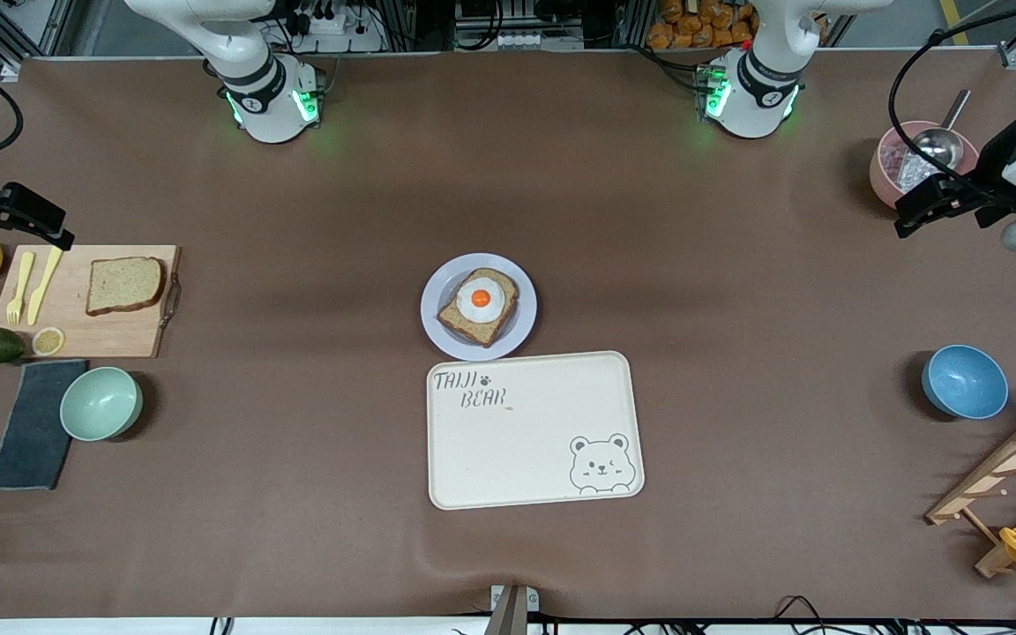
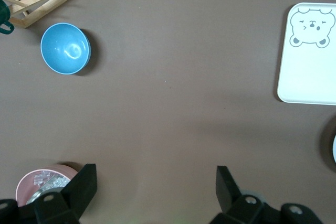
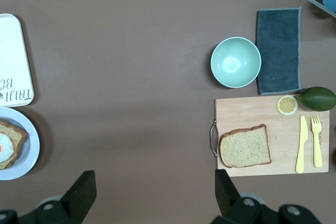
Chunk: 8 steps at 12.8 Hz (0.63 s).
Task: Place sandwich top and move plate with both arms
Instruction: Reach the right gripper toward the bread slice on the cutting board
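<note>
You see the cream bear tray (image 1: pixel 534 430) lying nearest the front camera, with the plate (image 1: pixel 478 306) just beside its farther edge, carrying a bread slice topped with a fried egg (image 1: pixel 479 299). Level with the plate, well apart toward the right arm's end of the table, the sandwich top (image 1: pixel 124 285) lies flat on a wooden cutting board (image 1: pixel 89 304). The right gripper (image 1: pixel 10 216) hangs above that end, past the board's farther edge, jaws wide and empty. The left gripper (image 1: pixel 936 205) hangs by a pink bowl (image 1: pixel 889 172), farther from the camera than the plate, likewise wide and empty.
</note>
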Available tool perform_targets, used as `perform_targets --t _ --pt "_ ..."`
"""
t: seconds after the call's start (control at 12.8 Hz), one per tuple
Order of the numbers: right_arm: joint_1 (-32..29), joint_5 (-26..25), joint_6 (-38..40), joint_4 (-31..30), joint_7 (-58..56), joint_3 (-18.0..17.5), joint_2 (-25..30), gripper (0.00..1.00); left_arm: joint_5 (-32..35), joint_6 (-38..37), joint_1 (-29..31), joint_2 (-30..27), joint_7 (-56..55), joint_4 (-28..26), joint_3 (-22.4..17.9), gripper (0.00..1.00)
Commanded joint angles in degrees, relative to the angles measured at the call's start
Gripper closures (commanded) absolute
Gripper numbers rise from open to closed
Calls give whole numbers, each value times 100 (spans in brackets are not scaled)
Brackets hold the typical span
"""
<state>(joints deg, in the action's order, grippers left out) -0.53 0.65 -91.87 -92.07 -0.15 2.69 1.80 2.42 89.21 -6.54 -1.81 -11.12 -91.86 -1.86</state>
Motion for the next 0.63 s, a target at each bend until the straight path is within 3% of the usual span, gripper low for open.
perform_targets --t 0.0,0.39,0.55 --pt "0 67 29 40 -38 21 31 0 13 -184 21 110 58 169 -16 0" --pt "27 67 37 40 24 -5 58 0 13 -422 -14 479 84 687 -8 0" --pt "62 67 46 40 15 -14 49 0 -48 -422 12 488 93 652 1 0"
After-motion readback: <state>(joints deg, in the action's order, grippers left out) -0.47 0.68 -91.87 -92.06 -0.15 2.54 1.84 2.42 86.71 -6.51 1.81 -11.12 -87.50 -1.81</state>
